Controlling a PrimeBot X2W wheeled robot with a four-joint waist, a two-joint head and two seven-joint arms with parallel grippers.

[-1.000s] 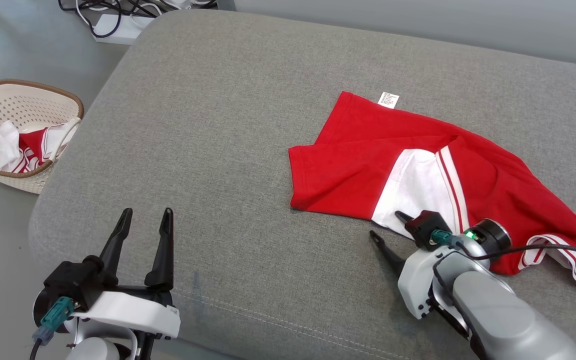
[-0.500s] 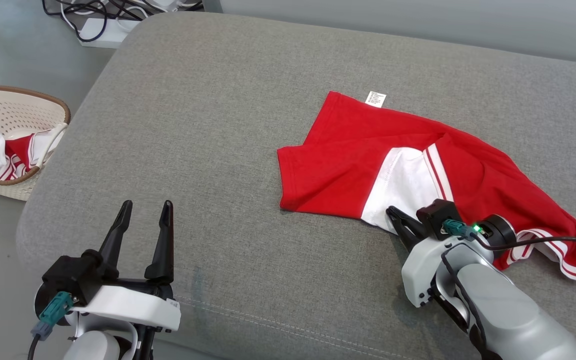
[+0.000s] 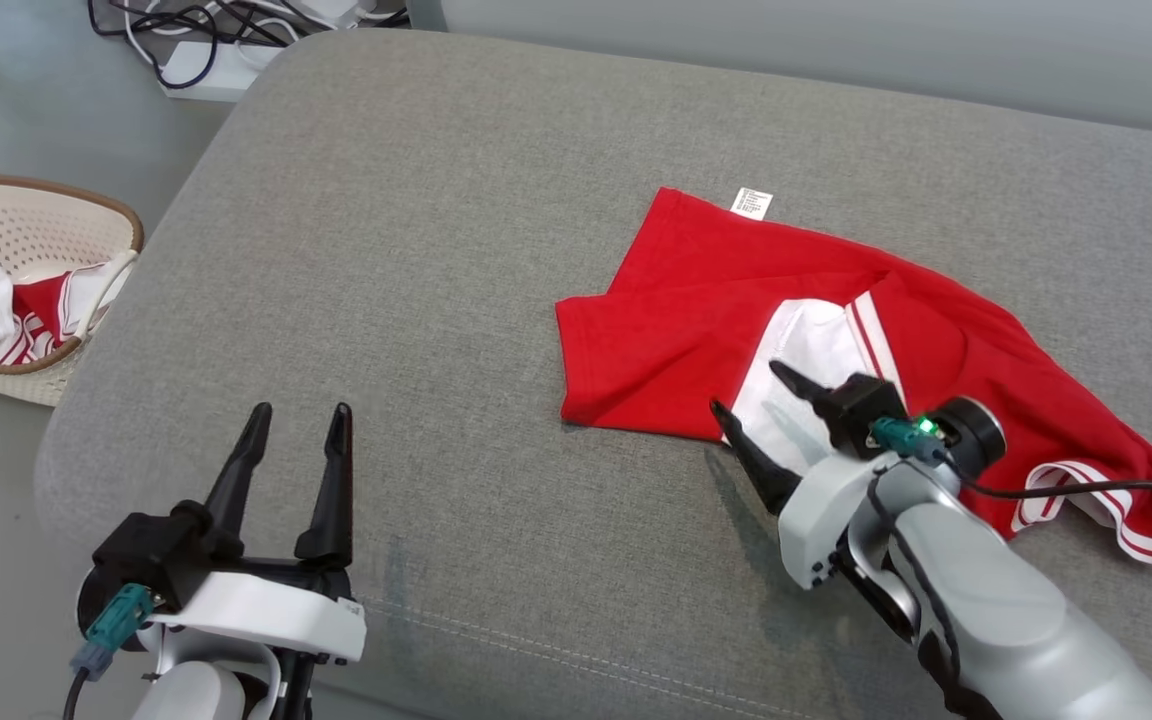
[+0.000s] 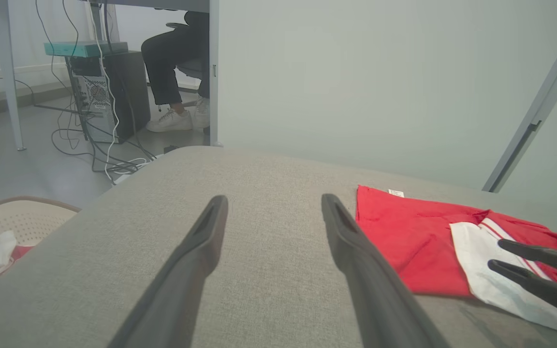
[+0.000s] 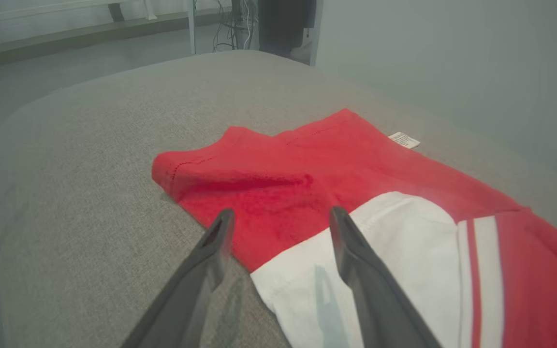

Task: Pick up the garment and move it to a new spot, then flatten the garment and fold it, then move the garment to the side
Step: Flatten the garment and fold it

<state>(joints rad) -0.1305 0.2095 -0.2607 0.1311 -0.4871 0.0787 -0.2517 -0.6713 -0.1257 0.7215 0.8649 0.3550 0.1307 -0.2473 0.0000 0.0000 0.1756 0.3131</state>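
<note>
The red-and-white cotton garment (image 3: 696, 310) lies rumpled at centre-right on the grey fabric cushion (image 3: 416, 250). My right claw (image 3: 745, 387) is spread at its white panel, gripping nothing; my left claw (image 3: 301, 410) is spread, lower left. I judge that flattening, folding and moving it aside are all left to do.

Ahead of the 2 left fingers (image 3: 331, 480) the grey cushion (image 3: 416, 250) lies bare; the red garment (image 3: 676, 310) lies low under and ahead of the right fingers (image 3: 751, 465).
</note>
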